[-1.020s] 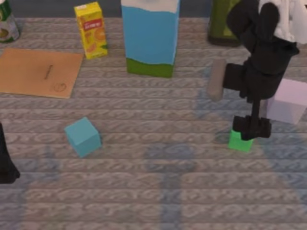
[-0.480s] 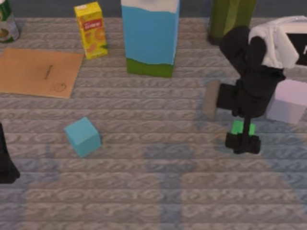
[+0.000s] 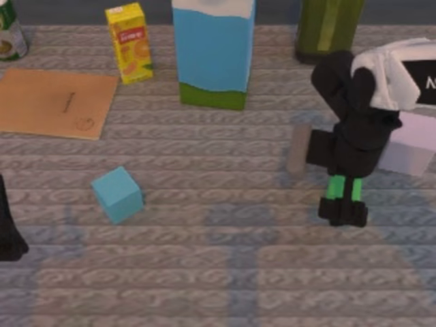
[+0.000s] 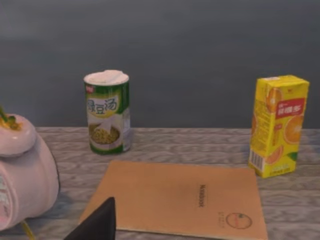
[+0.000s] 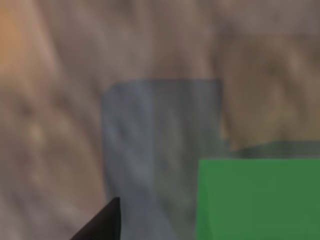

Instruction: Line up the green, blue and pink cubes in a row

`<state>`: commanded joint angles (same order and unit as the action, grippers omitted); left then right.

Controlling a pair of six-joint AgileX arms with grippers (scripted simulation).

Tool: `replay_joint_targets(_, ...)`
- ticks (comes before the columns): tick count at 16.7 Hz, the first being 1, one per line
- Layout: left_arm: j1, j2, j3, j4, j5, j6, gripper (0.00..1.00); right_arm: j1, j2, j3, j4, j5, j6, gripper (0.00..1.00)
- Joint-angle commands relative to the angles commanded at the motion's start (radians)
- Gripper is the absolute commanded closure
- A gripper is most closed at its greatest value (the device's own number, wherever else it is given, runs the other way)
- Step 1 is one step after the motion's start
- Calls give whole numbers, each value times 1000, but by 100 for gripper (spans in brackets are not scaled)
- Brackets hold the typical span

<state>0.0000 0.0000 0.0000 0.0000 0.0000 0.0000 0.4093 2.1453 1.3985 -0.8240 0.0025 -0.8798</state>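
Observation:
My right gripper (image 3: pixel 344 208) hangs at the table's right side, open around the small green cube (image 3: pixel 338 186), which shows between its black fingers and is still on the table. In the right wrist view the green cube (image 5: pixel 260 200) fills one corner above its grey shadow. The pale pink cube (image 3: pixel 411 155) rests just behind, partly hidden by the right arm. The turquoise-blue cube (image 3: pixel 117 195) sits alone at the left-centre. My left arm (image 3: pixel 8 235) is parked at the left edge.
Along the back stand a yellow juice box (image 3: pixel 129 42), a tall blue carton (image 3: pixel 214 51) and a dark green bottle (image 3: pixel 328 27). A brown notebook (image 3: pixel 56 102) lies back left beside a green can (image 4: pixel 106 112).
The right gripper went down over the green cube but has not yet taken hold of it. The arm drew slightly left. The blue and pink cubes have not moved.

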Motion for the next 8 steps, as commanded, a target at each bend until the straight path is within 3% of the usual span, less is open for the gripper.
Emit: replay_joint_targets(8, 0, 0, 0, 0, 0, 0, 0, 0, 0, 0, 0, 0, 0, 68)
